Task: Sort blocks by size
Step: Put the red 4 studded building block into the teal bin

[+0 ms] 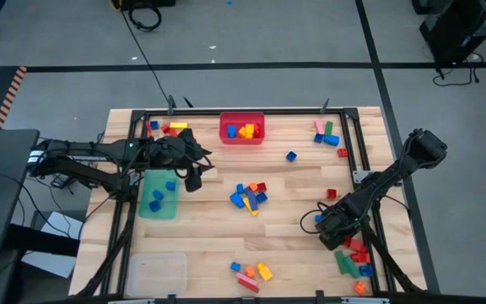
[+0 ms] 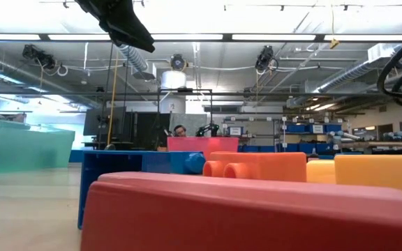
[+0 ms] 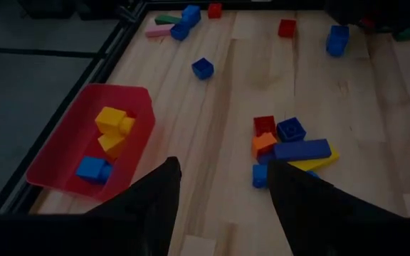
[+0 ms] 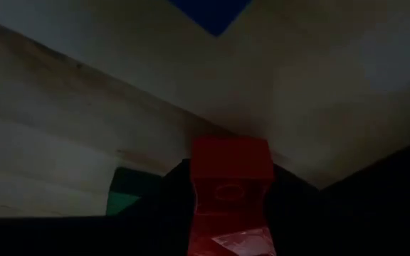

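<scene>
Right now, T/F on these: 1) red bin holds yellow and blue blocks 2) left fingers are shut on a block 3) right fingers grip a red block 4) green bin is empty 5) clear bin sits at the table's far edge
1) True: the red bin holds yellow and blue blocks.
2) False: the left gripper is open, nothing between its fingers.
3) True: the right gripper is shut on a red block.
4) False: the green bin holds a few blue blocks.
5) False: the clear bin sits at the near left corner.
</scene>
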Robot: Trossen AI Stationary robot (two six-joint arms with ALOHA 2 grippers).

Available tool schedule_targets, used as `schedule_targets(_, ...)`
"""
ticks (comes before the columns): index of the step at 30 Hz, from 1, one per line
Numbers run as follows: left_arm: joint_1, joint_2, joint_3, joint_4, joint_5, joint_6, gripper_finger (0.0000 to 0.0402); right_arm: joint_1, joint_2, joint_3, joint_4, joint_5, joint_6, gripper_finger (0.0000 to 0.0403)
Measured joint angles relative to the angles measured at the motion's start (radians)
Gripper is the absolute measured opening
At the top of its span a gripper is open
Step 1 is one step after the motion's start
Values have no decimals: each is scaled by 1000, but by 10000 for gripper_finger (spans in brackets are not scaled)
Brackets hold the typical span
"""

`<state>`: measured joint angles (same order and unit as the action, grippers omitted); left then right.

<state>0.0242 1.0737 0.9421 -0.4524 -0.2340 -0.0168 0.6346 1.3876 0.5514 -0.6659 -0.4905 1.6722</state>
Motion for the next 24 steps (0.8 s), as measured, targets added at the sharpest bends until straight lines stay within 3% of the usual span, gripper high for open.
schedule_targets(12, 0, 0, 0, 29, 0, 9, 219, 2, 1, 180, -59, 362, -1, 146)
schedule_targets(15, 0, -5, 0, 29, 7, -39, 219, 2, 1, 240, 3, 588, -63, 146)
schedule_targets(21, 0, -4, -1, 36, 10, -44, 219, -34, 1, 280, 244, 1158, -325, 146)
schedule_targets(24, 0, 2, -1, 67, 10, -39, 219, -96, 1, 280, 345, 1310, -390, 146)
